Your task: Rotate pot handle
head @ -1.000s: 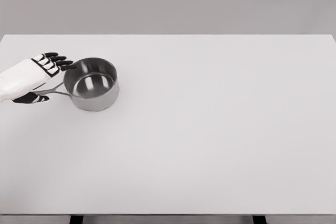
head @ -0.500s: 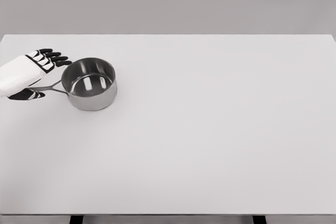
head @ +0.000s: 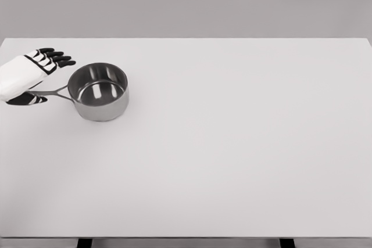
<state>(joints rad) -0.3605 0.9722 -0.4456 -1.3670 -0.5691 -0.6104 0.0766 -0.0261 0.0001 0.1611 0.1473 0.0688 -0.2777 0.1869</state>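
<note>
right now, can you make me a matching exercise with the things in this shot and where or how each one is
Things:
1. pot
2. pot handle
3. left hand
4. table

Descriptions:
A. thin, sticking out to the picture's left
B. white, wide, carrying everything
C. shiny metal, upright, nothing inside
D. at the picture's left edge, fingers extended over the handle

Pairs: 1-C, 2-A, 3-D, 4-B

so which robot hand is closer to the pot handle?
Left. The left robot hand is right at the pot handle, at the table's left edge, fingers spread. The right robot hand isn't in view.
</note>
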